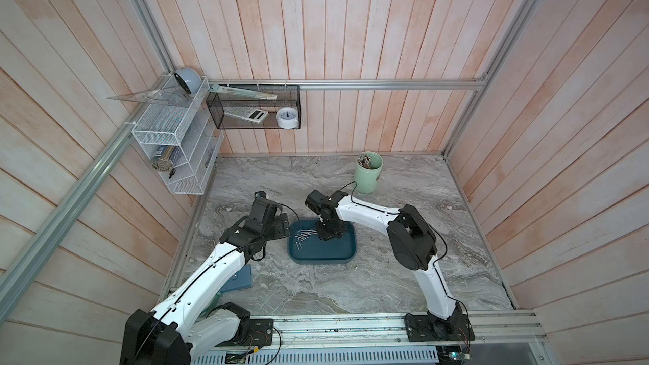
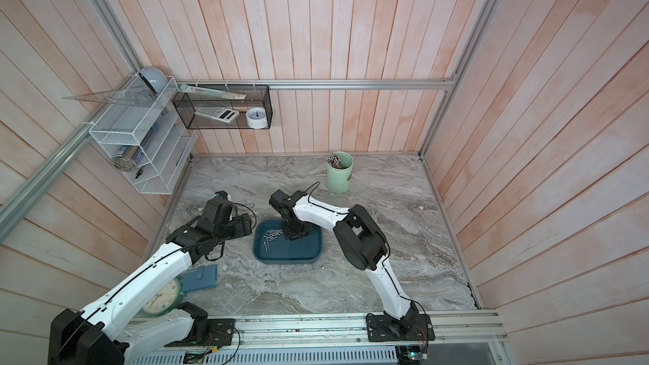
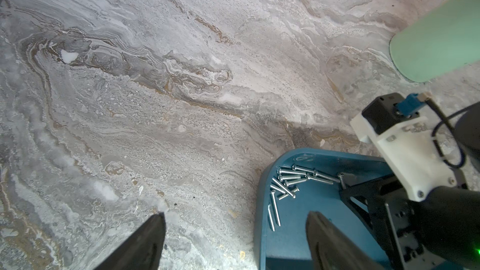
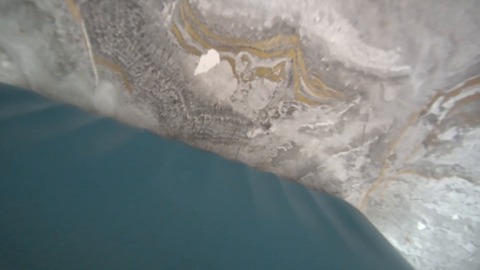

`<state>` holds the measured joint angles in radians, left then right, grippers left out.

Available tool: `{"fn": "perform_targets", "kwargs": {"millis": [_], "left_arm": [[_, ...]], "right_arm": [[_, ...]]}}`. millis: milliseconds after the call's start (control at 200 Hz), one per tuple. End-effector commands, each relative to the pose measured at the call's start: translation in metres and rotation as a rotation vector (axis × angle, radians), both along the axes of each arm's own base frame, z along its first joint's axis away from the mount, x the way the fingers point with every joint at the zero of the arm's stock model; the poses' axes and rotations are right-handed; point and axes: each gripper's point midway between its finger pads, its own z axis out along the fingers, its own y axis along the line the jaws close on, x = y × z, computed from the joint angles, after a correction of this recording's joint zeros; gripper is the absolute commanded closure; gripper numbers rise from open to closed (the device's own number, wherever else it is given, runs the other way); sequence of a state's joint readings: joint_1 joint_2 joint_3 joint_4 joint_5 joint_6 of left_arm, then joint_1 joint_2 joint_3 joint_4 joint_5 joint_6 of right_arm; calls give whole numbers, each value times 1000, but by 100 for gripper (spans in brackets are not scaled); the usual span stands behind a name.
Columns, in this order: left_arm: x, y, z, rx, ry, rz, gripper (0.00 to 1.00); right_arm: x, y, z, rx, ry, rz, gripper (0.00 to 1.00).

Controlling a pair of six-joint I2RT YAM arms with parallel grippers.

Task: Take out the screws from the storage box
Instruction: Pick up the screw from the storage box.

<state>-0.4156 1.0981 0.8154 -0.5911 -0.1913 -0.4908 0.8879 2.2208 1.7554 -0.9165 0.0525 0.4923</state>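
Top views both show us the shallow, dark teal-blue plastic storage box (image 1: 323, 252) (image 2: 289, 252) with rounded corners lying flat on the grey marble-patterned table (image 1: 392, 266), between the two arms. Small, thin silver-grey metal screws (image 1: 302, 237) (image 2: 271, 236) lie loose inside it, gathered toward the far corner on the robot's left. We see the right gripper (image 1: 328, 236) (image 2: 294, 234) pointing down into the box, just beside the screws on their right; from up here we cannot tell how its jaws stand. The left gripper (image 1: 279, 228) (image 2: 244, 224) is near the box's left wall and carries nothing. A tall pale green cylindrical cup (image 1: 367, 173) stands well apart, near the back wall.

Left wrist view: we look past the left gripper (image 3: 235, 215), whose two black fingers (image 3: 153, 237) are spread wide with nothing between them. One hangs over bare table, the other over the floor of the storage box (image 3: 285, 245). The screws (image 3: 288, 183) lie in a loose heap in the rounded corner, two of them a little apart from the rest. The right gripper (image 3: 348, 185) has its black tip right at the end of the nearest screw; whether it is clamped on one, we cannot tell.

Right wrist view: through the blur we make out the teal surface of the storage box (image 4: 130, 190) very close and the marbled table (image 4: 285, 48) beyond it. The right gripper's jaws cannot be judged here.
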Motion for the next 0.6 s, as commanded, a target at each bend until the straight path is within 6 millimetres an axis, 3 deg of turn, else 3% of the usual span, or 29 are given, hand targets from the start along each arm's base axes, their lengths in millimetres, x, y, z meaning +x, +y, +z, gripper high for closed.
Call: {"fn": "perform_targets", "kwargs": {"millis": [0,595], "left_arm": [[2,-1,4,4,-8,4,10],[3,0,3,10,-7,4,10]], "right_arm": [[4,0,-4,-28,-21,8,76],[9,6,-28,-37,-31,-33,83]]}}
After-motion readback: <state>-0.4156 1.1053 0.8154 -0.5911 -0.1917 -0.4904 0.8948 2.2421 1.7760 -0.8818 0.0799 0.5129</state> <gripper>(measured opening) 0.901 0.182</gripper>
